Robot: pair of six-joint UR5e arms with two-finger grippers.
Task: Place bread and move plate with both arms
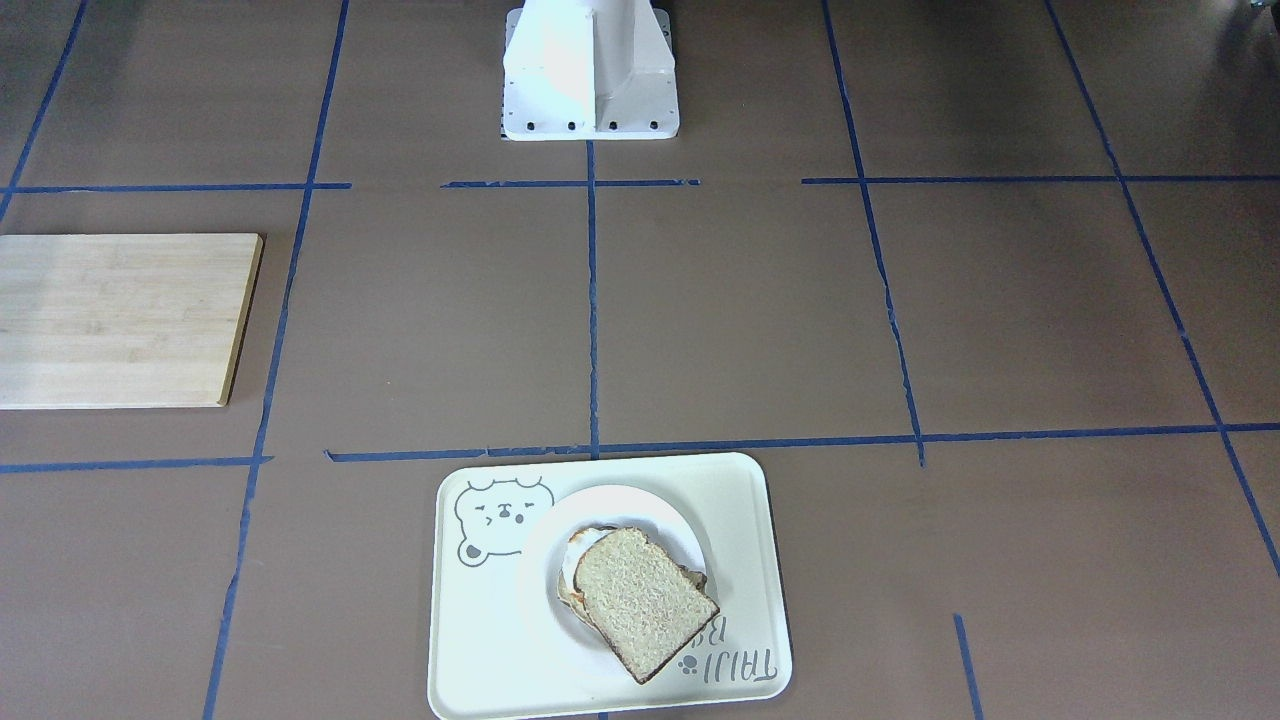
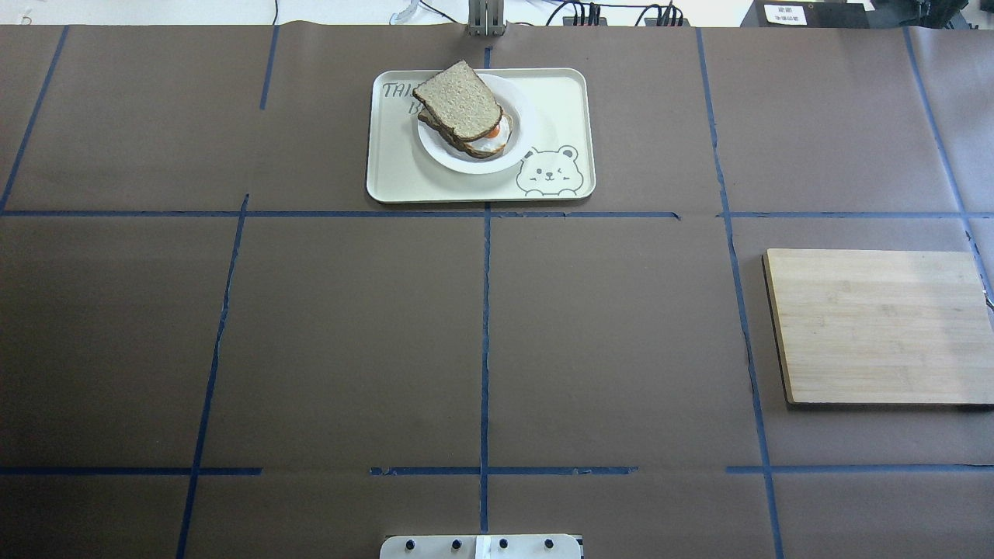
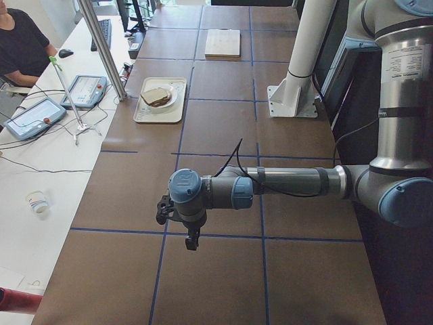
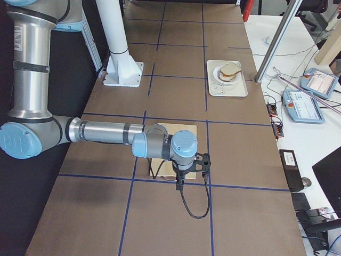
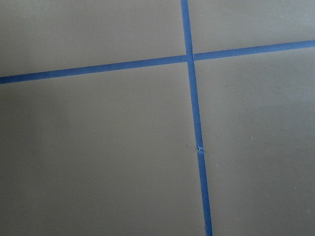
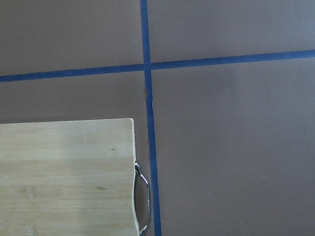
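Bench state: bread (image 1: pixel 645 600) lies on the egg-topped slice (image 2: pixel 491 140), skewed so one corner leans toward the plate rim. The stack is on the plate (image 1: pixel 545 560), and the plate sits inside the bear tray (image 1: pixel 745 520), off centre toward the lettered end.

Left arm (image 3: pixel 284 183): stretched out level and well above the bench. Its wrist camera sees only brown paper and a blue tape cross (image 5: pixel 189 57). The plate and bread are well apart from the left jaws, far along the bench. Left jaws show only in a side view, so I cannot tell whether they are parted or closed. No object is visible in them.

Right arm (image 4: pixel 106 132): same level pose. The cutting board (image 6: pixel 66 177) corner with its wire handle lies beneath and beside the right jaws, and the tray is well apart. Opening cannot be told here either.

Judgement: both stacking and plate placement look complete. The arms appear parked clear of the tray, probably to avoid nudging the loosely balanced top slice.
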